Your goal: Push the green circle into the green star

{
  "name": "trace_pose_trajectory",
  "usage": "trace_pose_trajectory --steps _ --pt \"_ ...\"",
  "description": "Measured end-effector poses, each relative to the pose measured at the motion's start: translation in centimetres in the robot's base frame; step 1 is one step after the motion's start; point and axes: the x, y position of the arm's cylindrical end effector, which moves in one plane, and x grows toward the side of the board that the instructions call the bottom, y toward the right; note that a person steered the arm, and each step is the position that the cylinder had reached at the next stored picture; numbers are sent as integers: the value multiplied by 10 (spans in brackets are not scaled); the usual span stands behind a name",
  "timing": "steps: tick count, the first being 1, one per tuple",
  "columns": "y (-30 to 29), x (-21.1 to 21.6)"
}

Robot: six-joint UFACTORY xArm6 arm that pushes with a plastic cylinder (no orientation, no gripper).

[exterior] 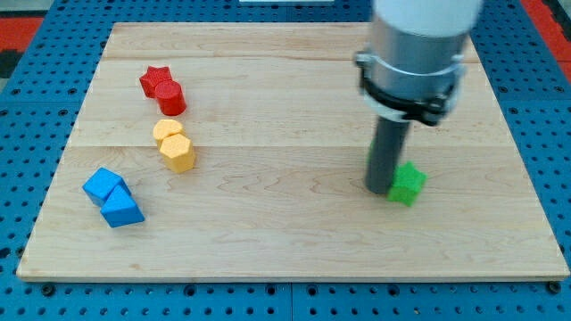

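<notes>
Near left corner of the table [294,259]: two blue blocks [113,198] touching, shapes hard to call. Toward the near right: my tip [378,189] is down on the board, touching the left side of a green block [408,184]. The rod hides part of it; it looks like the star, can't confirm. Green circle is barely visible, mostly behind the rod. Tool is a plain rod, no jaws. Further left: two yellow blocks [172,144] touching, then red star [155,78] against red cylinder [171,96].
</notes>
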Motion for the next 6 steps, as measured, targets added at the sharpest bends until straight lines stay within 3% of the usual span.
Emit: trace_pose_trajectory --steps 1,2,3,5,6 --pt "-67 -12" --pt "-65 -69" --pt "-13 -87" --pt "18 -40" --pt "-53 -96"
